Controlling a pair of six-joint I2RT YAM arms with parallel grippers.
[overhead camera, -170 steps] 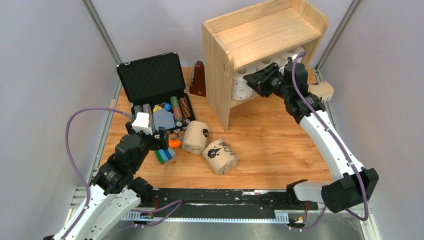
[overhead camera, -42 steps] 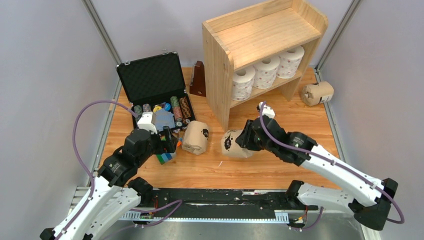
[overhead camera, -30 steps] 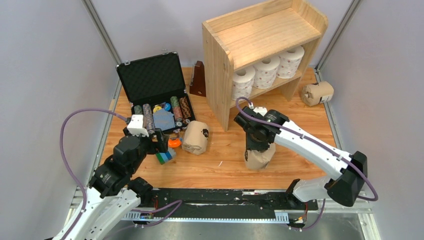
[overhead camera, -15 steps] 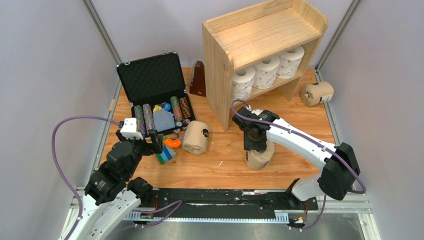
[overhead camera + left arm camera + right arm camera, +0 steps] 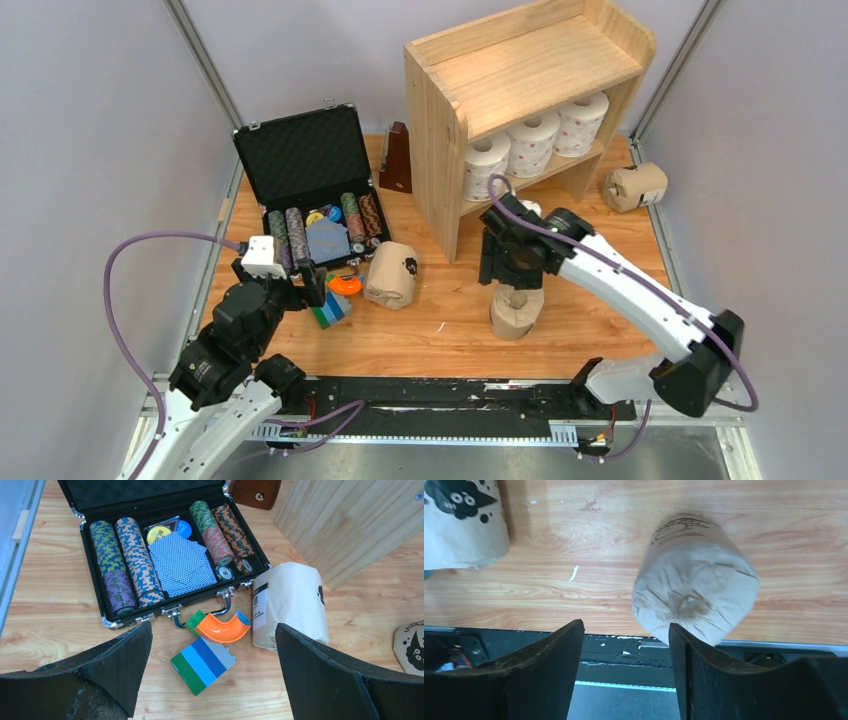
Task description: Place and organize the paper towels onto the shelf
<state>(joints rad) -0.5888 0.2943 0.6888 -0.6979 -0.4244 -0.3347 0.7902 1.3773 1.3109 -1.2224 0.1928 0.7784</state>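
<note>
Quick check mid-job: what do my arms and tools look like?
White link shells with black joints on the left arm and right arm; a purple cable loops along each. The left tool and right tool carry two broad, matte-black, wedge-shaped fingers each.

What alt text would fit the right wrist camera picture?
A tan-wrapped paper roll stands on end on the wooden table, below the robot's open, empty right hand. A second tan roll with a black cartoon print lies at the upper left.
</note>
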